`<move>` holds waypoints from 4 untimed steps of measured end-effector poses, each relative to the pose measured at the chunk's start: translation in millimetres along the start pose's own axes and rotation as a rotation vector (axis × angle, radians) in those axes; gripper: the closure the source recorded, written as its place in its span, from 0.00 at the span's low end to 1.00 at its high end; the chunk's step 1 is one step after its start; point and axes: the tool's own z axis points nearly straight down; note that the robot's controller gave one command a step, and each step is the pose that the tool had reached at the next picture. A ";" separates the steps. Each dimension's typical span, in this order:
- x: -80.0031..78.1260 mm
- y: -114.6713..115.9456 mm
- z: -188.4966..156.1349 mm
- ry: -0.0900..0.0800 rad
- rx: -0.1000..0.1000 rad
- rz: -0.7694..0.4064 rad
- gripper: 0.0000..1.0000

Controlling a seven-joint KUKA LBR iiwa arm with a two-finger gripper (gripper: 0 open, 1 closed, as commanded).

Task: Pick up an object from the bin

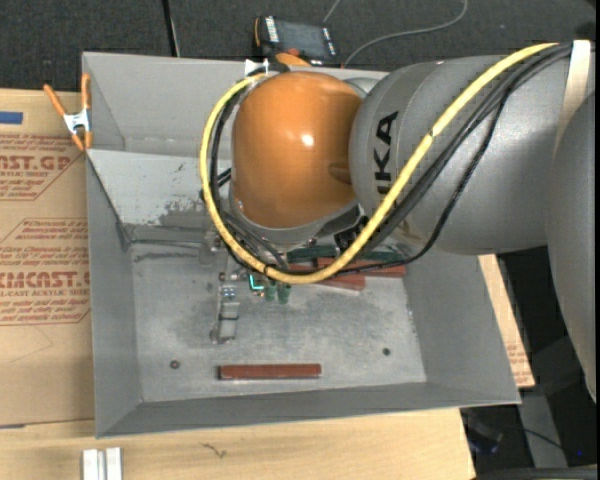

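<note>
Grey bin (110, 268) holds brown bar (269, 372)

At least 3 reddish-brown bars lie on the floor of the bin (110, 268). The front bar (269, 372) is long, thin and flat. It lies close to the near wall with its length running along that wall, in full view, and touches nothing else. The back bars lie right of the middle, well apart from the first and roughly parallel to it, with most of their length hidden.
</note>
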 end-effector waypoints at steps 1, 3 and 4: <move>22.5 -36.1 162.0 -0.003 0.001 -0.233 0.00; 31.6 -95.3 167.6 -0.007 -0.001 -0.387 1.00; -3.2 -99.5 70.0 -0.017 0.001 -0.374 1.00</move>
